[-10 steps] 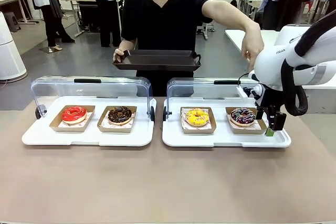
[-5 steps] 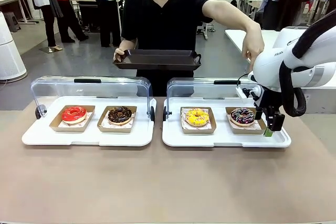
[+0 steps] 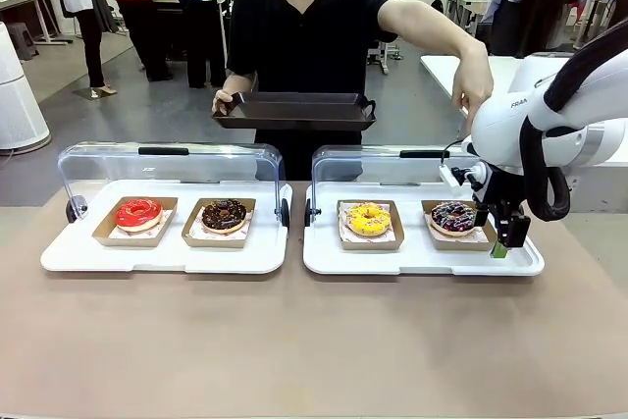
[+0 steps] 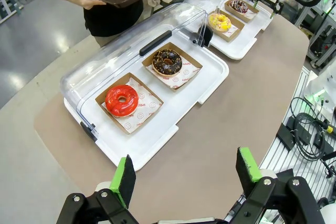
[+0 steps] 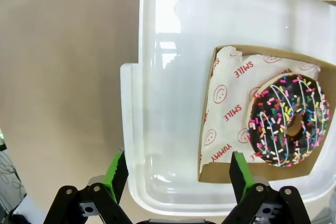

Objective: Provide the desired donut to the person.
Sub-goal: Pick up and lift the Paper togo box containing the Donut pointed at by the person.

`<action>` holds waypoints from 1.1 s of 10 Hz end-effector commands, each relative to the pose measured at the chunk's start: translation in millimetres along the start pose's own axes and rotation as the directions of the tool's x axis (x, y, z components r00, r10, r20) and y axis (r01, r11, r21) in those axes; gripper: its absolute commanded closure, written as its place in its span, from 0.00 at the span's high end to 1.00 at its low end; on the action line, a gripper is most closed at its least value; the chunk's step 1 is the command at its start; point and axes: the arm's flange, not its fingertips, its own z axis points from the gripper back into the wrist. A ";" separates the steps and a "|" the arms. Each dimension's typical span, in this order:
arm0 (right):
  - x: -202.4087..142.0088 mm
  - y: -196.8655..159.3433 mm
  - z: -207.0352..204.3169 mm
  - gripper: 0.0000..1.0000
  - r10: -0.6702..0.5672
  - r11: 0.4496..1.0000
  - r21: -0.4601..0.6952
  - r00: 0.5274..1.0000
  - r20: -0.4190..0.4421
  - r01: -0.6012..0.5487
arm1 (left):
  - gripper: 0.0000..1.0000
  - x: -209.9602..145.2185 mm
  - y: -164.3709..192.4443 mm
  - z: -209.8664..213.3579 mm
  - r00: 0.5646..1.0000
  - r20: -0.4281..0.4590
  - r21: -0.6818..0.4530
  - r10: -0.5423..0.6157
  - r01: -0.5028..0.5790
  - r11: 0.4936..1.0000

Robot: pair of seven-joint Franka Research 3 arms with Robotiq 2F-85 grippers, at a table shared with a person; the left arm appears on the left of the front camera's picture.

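Right gripper (jaws apart) at rim of white tray, beside sprinkle donut

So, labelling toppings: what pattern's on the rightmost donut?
The donut has dark icing with multicoloured sprinkles; clearest in the right wrist view.

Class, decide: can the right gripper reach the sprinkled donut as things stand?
Probably yes: the clear lid is swung back, and the open right gripper hangs beside the sprinkled donut, nothing between.
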 end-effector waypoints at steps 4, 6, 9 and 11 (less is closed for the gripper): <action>-10.7 1.2 -15.9 1.00 0.011 1.000 0.002 0.999 0.053 -0.011 | 1.00 0.1 -0.5 0.5 1.000 0.005 -0.002 0.000 0.000 1.000; -10.7 -2.3 -20.6 1.00 0.025 1.000 -0.005 0.998 0.052 -0.025 | 1.00 0.1 -0.5 0.5 1.000 0.005 -0.002 0.000 0.000 1.000; -14.8 -12.4 -32.0 1.00 0.017 1.000 0.002 0.998 0.061 -0.017 | 1.00 0.1 -0.5 0.5 1.000 0.005 -0.002 0.000 0.000 1.000; -15.5 -15.1 -35.3 1.00 0.021 1.000 0.001 0.998 0.060 -0.021 | 1.00 0.1 -0.5 0.5 1.000 0.005 -0.002 0.000 0.000 1.000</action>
